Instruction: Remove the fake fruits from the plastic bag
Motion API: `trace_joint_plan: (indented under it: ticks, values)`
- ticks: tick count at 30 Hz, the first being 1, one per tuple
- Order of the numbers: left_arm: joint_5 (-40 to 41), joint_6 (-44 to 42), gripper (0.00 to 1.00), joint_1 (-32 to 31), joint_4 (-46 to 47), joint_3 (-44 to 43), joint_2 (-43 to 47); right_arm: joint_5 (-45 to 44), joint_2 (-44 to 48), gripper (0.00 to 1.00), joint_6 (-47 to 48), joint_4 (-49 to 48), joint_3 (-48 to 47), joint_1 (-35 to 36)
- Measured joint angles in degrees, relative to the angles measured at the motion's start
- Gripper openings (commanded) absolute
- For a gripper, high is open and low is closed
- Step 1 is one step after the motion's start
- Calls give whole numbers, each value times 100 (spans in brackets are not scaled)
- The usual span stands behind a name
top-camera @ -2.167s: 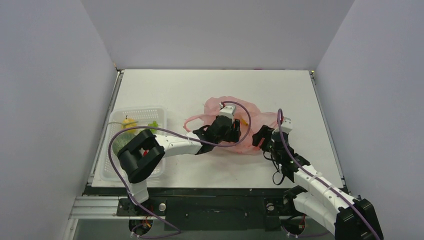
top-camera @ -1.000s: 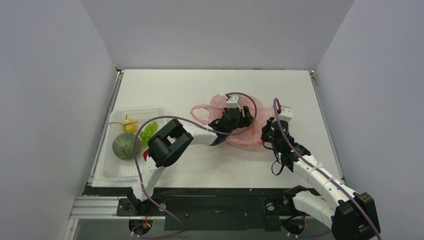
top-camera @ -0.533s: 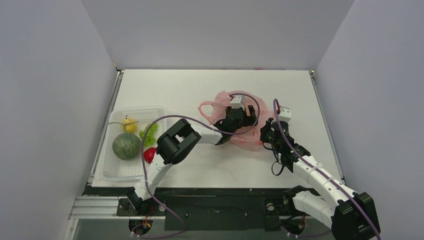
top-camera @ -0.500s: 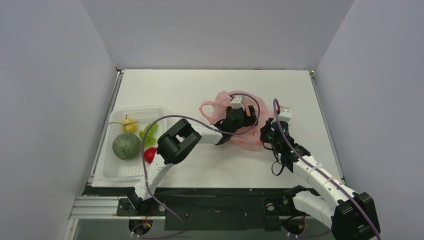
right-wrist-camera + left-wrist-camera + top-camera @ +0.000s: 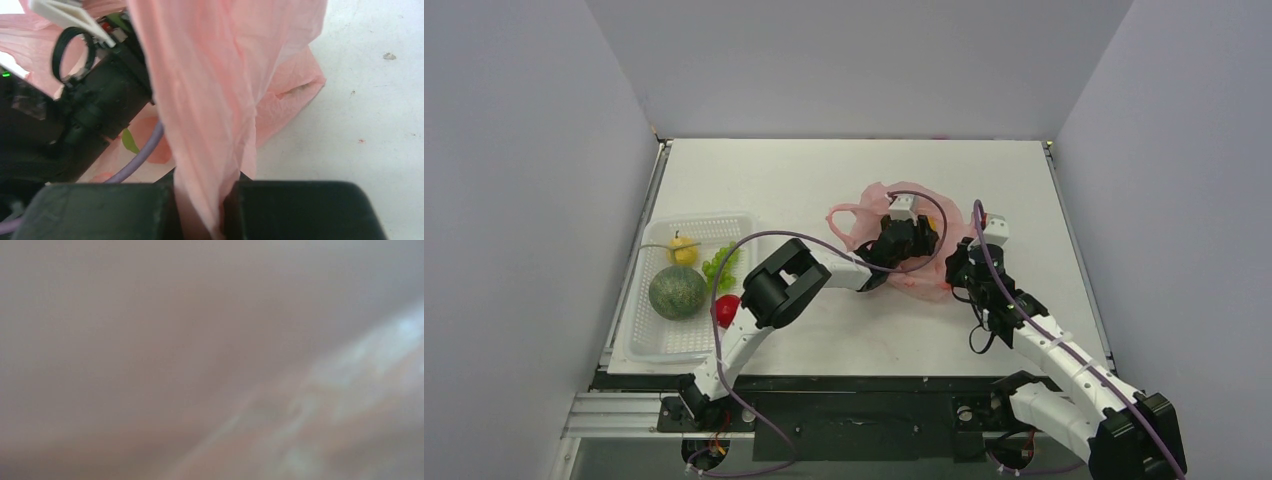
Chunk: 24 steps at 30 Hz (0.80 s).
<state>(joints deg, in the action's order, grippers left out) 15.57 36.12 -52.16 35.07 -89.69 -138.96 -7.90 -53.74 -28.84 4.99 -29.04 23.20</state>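
Four fake fruits (image 5: 676, 292), a yellow fruit (image 5: 682, 250), grape bunch (image 5: 721, 265), green melon (image 5: 674, 295) and red fruit (image 5: 724, 310), lie in the white tray (image 5: 646, 345) at left. Mid-table, the left gripper (image 5: 912, 239) is sunk in the pink plastic bag (image 5: 867, 203), its jaws' state impossible to tell; the right gripper (image 5: 201, 202) clamps tight on the bag's right-hand film.

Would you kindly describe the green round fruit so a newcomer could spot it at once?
Find the white tray at the table's left edge. Of the fruits in it, the green round fruit lies nearest its left wall. It is the largest and dark green, unlike the yellow fruit, pale grape bunch and small red fruit.
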Motion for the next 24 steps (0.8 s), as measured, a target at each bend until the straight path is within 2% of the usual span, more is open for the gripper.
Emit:
trace_joint_plan:
  ticks: [4, 6, 18, 24]
  values:
    - [-37, -74, 1, 0, -282, 704, 734, 2, 85, 0, 15, -85, 190, -2]
    - [-46, -79, 0, -17, -330, 960, 1064, 2, 103, 0, 13, -107, 323, -2]
    - [-98, -131, 0, -214, -769, 2256, 2955, 44, 699, 0, 11, -151, 590, -37]
    - [-317, -11, 0, -378, -1491, 2942, 3672, 44, 800, 0, 20, -153, 590, -42]
